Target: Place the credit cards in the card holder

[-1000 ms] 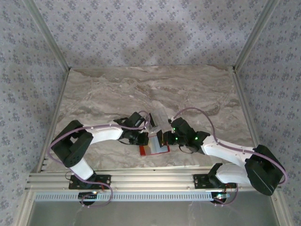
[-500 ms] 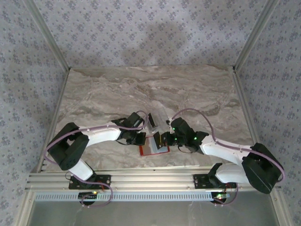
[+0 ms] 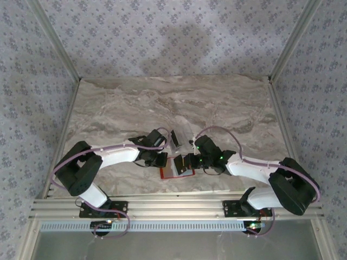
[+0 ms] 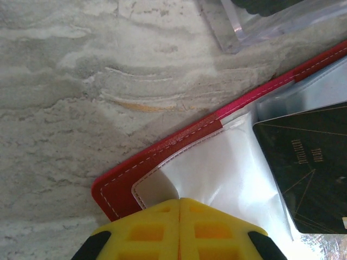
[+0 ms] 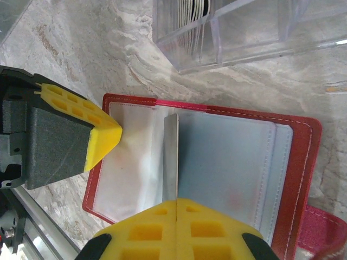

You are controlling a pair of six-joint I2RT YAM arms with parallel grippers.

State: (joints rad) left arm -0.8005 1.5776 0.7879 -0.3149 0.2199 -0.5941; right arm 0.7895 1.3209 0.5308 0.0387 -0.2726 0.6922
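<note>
Right gripper [image 5: 177, 203] pinches the thin card [image 5: 171, 157], likely stiff and slick, by its near edge; closed left gripper [image 4: 179, 202] pins the floppy wallet [image 5: 301, 179].

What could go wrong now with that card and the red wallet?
The left gripper seems to pinch the card holder by its clear sleeve; if it slips, the sleeve could fall shut. The right gripper holds the card on edge over it; the card might miss the opening and jam.
</note>
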